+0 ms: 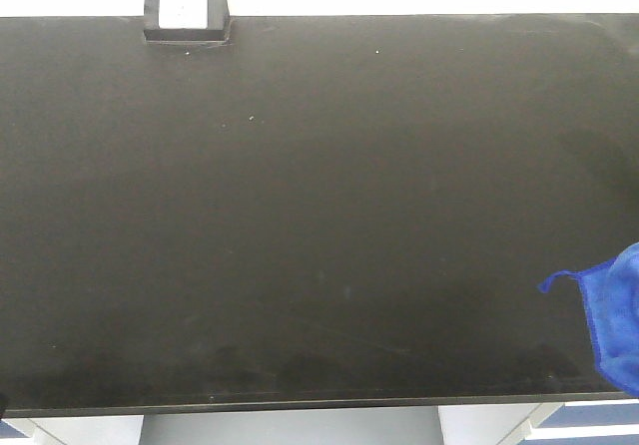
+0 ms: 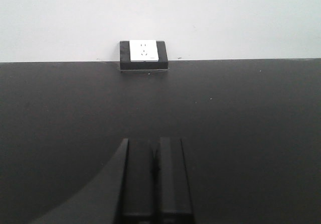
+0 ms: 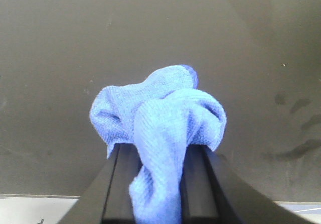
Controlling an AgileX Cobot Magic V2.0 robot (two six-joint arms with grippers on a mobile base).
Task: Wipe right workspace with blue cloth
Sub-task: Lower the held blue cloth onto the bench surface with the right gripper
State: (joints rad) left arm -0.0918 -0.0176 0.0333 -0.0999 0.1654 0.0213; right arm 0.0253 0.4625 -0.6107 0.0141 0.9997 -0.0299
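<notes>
Right wrist view, nearest: right fingers (image 3: 120,184) clamped on the blue cloth (image 3: 160,128). It is bunched into a wad that bulges past the tips toward 12 o'clock, and a fold hangs down between the fingers, so their inner faces and tips are hidden. Can't tell if the wad touches the black bench (image 3: 60,43) below it. Faint smears (image 3: 296,133) on the bench at 3 o'clock, too dim to say what they are. Left wrist view: left fingers (image 2: 170,179) pressed together with nothing between them, only a thin seam showing; they hang over bare bench (image 2: 251,108), height unclear. Front view: the cloth (image 1: 614,325) sits at 4 o'clock, cut off by the frame edge, with one pointed corner (image 1: 559,280) poking toward 9 o'clock. No arm or fingers visible in this view. Cloth is near the front edge of the bench (image 1: 300,216). A few pale specks (image 1: 250,118) mid-bench toward 11 o'clock, too small to identify. Farthest: small black box with white face (image 1: 185,11) at 11 o'clock on the back edge, against the white wall (image 2: 225,18); in the left wrist view the box (image 2: 143,54) is at 12 o'clock, its markings too small to read.
</notes>
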